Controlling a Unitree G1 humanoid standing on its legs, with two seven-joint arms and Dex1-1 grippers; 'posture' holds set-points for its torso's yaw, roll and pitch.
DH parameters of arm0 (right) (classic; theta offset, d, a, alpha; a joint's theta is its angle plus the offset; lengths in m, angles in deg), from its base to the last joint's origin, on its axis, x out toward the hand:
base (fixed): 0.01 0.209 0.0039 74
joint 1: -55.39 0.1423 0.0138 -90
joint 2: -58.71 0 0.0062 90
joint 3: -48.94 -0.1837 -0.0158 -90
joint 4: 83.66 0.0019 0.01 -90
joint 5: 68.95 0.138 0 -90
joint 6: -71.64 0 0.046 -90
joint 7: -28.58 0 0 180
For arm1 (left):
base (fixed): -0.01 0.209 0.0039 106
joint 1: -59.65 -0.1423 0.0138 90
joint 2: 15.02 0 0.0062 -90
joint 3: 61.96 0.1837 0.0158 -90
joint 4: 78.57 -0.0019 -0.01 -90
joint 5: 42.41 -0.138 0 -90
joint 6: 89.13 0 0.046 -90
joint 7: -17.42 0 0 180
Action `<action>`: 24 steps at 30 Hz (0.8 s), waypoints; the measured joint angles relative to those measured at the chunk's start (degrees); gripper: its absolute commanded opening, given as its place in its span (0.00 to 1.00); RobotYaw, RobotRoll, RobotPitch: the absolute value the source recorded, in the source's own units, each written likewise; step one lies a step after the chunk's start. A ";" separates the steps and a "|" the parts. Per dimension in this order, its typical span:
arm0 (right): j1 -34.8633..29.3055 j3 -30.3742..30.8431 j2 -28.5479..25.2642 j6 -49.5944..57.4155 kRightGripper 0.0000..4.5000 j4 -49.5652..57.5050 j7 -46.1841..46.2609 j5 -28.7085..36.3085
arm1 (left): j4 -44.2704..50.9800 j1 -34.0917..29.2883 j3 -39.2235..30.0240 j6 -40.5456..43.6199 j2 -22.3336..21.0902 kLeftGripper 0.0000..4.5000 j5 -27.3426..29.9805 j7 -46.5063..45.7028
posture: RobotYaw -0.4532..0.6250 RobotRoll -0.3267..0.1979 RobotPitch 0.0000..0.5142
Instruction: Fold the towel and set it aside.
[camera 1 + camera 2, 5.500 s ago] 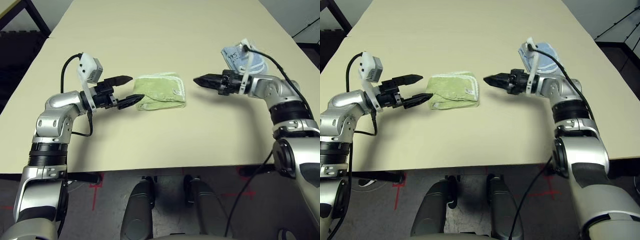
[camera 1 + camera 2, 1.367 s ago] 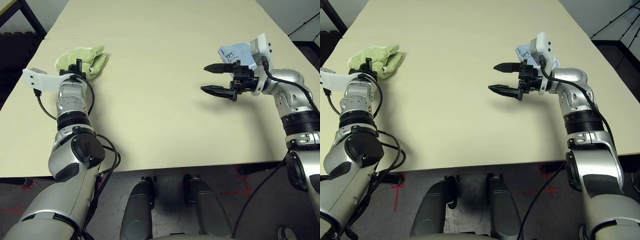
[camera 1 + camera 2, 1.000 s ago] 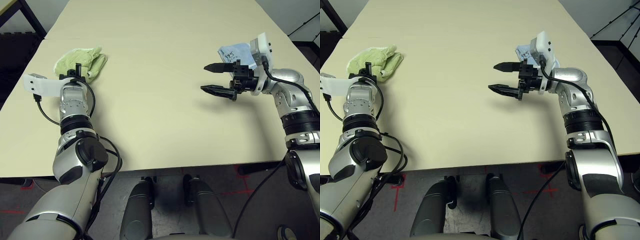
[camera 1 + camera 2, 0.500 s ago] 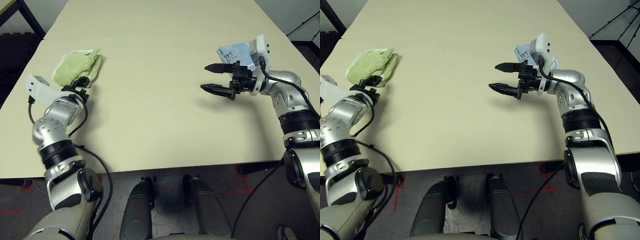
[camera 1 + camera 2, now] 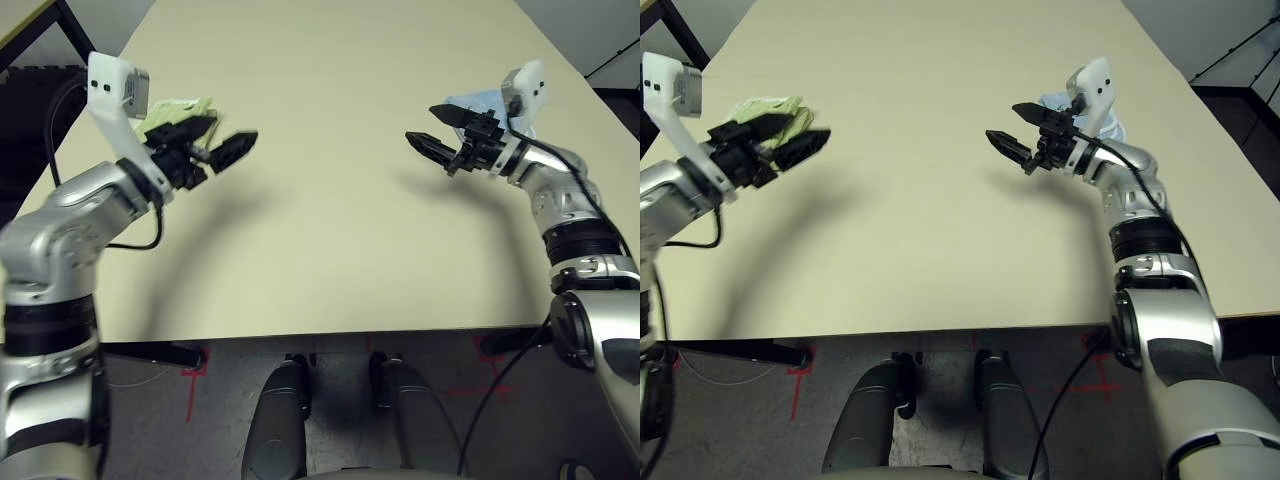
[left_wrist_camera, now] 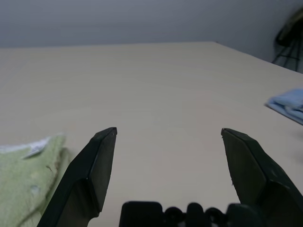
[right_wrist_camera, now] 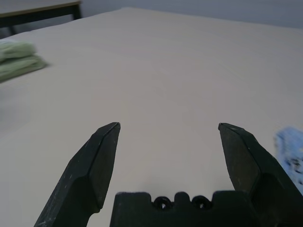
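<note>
Black left gripper (image 5: 215, 150) spread wide, empty, raised off table (image 5: 330, 230). Green terry towel (image 5: 768, 108) lay folded just behind it, far left. Right gripper (image 5: 1022, 135) also spread, empty; light blue cloth (image 6: 289, 103) behind it. Judged: towel set aside; next, arms pull clear.

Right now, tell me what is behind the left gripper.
Behind the left gripper, the folded green towel lies on the table. The fingers are open and empty. They cover the towel's near part.

bare table (image 5: 320, 200) mid-span, towel (image 5: 765, 108) far left, blue cloth (image 5: 480, 103) far right
</note>
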 measured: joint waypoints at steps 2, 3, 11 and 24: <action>0.38 -1.48 1.03 -2.00 1.00 -2.87 6.34 -0.40 | -7.42 2.06 0.09 -7.77 3.58 0.99 -4.20 -2.45 | 0.39 0.62 0.36; 0.79 -2.18 1.39 -3.29 1.00 -4.60 9.38 -0.62 | -11.25 3.46 0.05 -11.08 5.02 0.99 -6.07 -4.11 | 0.39 0.62 0.36; 2.03 -5.68 2.63 -16.83 1.00 -15.05 21.94 -2.03 | -36.00 7.29 -1.16 -33.24 9.37 0.99 -16.54 -12.86 | 0.36 0.62 0.35; -1.39 -6.40 2.59 -23.61 1.00 -18.06 17.43 -2.62 | -42.77 6.47 -3.72 -42.68 6.17 0.99 -18.58 -11.20 | 0.34 0.62 0.32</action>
